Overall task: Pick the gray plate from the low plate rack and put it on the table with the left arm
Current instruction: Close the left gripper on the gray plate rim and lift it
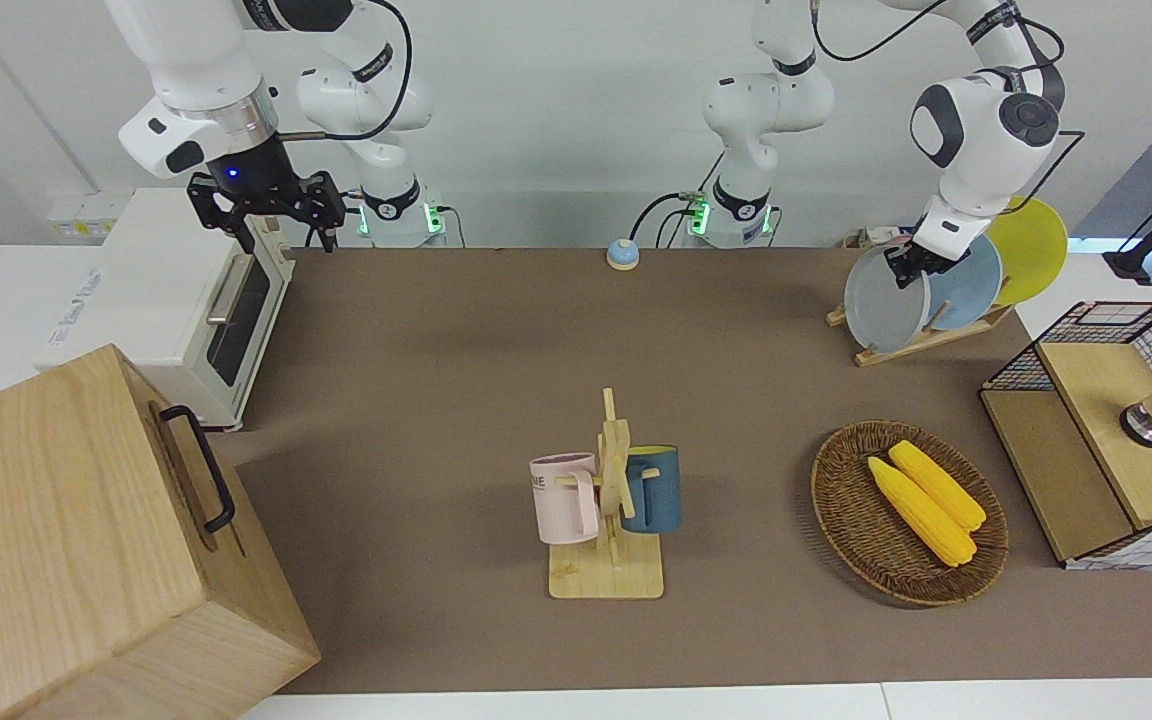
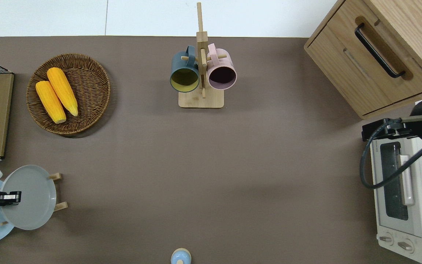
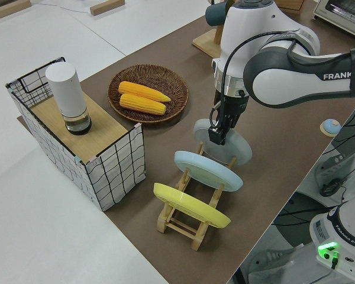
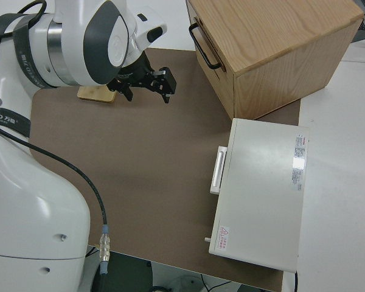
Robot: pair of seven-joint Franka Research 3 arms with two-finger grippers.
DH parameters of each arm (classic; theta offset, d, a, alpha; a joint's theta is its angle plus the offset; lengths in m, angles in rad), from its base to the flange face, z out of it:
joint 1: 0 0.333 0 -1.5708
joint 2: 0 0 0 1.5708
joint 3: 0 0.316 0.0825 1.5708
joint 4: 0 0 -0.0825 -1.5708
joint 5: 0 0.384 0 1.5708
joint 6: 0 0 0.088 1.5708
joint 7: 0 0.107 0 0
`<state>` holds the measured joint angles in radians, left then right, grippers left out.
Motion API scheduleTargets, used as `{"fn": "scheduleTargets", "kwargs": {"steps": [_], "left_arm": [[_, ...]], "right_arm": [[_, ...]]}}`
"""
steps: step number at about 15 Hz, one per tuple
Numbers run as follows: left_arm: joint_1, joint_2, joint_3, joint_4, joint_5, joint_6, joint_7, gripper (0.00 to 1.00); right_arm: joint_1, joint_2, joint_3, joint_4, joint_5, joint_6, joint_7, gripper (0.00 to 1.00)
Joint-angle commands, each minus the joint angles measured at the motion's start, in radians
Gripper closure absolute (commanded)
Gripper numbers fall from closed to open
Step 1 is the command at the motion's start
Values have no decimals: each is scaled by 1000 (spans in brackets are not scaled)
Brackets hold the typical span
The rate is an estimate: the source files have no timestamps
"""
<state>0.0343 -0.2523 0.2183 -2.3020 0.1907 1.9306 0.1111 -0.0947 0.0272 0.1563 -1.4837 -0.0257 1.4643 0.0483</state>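
The gray plate [image 1: 879,302] stands on edge in the end slot of the low plate rack [image 1: 921,340] farthest from the robots, at the left arm's end of the table [image 1: 436,400]. My left gripper [image 1: 911,266] is shut on the plate's top rim. The overhead view shows the gripper [image 2: 8,198] over the plate [image 2: 31,198], with the rack's pegs [image 2: 60,206] beside it. In the left side view the gripper [image 3: 216,135] clasps the plate [image 3: 236,151], whose lower edge is still at the rack [image 3: 183,222]. My right gripper [image 1: 276,225] is parked and open.
A light blue plate [image 1: 971,285] and a yellow plate [image 1: 1031,250] stand in the same rack, nearer to the robots. A wicker basket with two corn cobs [image 1: 909,512], a wire-sided box [image 1: 1096,430], a mug stand [image 1: 608,510], a toaster oven [image 1: 166,300] and a wooden cabinet [image 1: 86,540] are around.
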Motion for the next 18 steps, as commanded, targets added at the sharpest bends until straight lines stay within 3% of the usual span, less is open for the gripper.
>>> {"fn": "scheduleTargets", "kwargs": {"steps": [1, 8, 16, 18], "left_arm": [[2, -21, -8, 91, 18, -119, -1, 1000], [-7, -44, -69, 282, 21, -350, -36, 1000], [-7, -61, -192, 354, 12, -453, -180, 1000], [-10, -61, -201, 354, -20, -453, -205, 1000]], "right_arm": [[7, 0, -6, 6, 3, -1, 4, 17], [7, 0, -6, 6, 3, -2, 4, 17], [7, 0, -6, 6, 3, -1, 4, 17], [7, 0, -6, 6, 3, -1, 4, 17]]}}
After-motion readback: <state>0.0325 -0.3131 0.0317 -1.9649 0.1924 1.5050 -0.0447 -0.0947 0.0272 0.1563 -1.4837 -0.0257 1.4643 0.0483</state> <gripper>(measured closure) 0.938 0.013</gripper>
